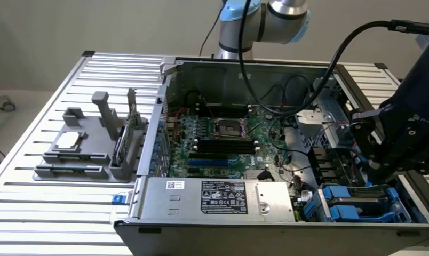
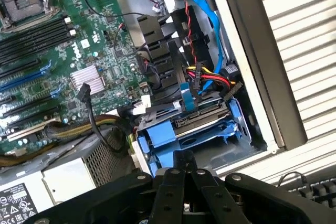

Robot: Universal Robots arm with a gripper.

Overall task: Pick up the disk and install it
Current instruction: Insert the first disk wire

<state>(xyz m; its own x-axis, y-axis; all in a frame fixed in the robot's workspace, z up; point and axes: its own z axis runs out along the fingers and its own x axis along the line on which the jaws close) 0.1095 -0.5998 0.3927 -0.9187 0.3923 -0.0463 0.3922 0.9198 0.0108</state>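
Over at the drive-bay corner: flat silver-grey metal disk with blue plastic rails (image 2: 203, 115) lies in the bay of the open grey metal computer case (image 1: 200, 237), at the exterior view's lower right.
Heading: its connector edge faces the cables and the green motherboard (image 2: 100, 40). The long axis seems to run back into the bay.
Gripper: black two-fingered gripper (image 2: 184, 162) hovers near the bay with its fingers pressed together, gripping nothing and clear of the disk.
Hidden: most of the disk's body lies under bay frame and cables. I cannot tell whether it is fully seated.
Count: one disk, one gripper, one blue flat cable (image 2: 214, 22), one red-yellow-black wire bundle (image 2: 210, 82).
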